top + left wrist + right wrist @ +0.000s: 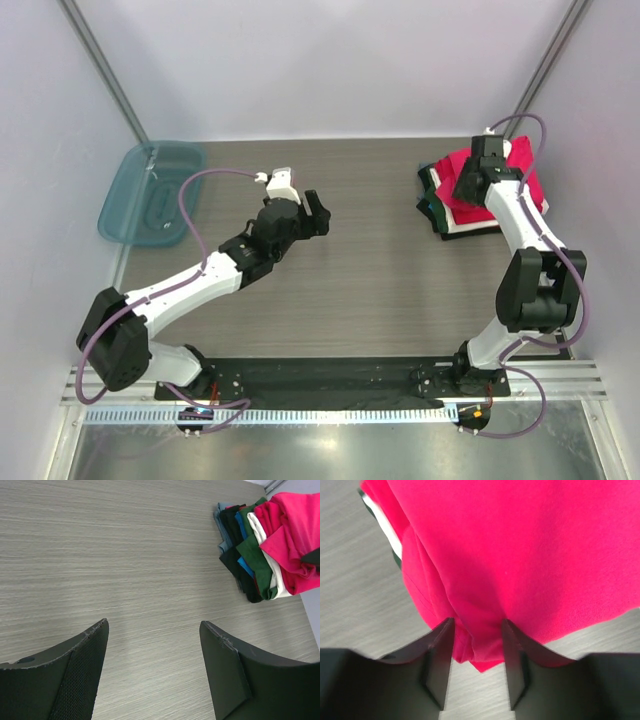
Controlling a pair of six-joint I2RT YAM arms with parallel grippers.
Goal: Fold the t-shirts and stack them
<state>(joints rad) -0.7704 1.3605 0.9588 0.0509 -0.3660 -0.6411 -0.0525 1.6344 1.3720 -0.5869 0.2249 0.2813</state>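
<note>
My left hand hangs over the middle of the wood-grain surface, angled toward the right side. Through its wrist camera I see both fingers spread wide apart, with only bare surface between them and nothing in their grasp.

The t-shirts sit as a folded stack near the far right corner of the surface, well apart from the left hand. From the side the layers read as dark green, black, a bit of blue and a white one, and the crimson t-shirt lies on top, somewhat rumpled and overhanging the layers below.

My right hand is down at that stack, on its left side as the overhead view shows it. Its fingers stand partly apart, and a folded edge of the crimson t-shirt fills the gap between them. The cloth meets both inner faces, but I cannot tell whether the fingers are pinching it or only straddling it.

A translucent teal tray rests at the far left corner of the surface, away from both arms.
</note>
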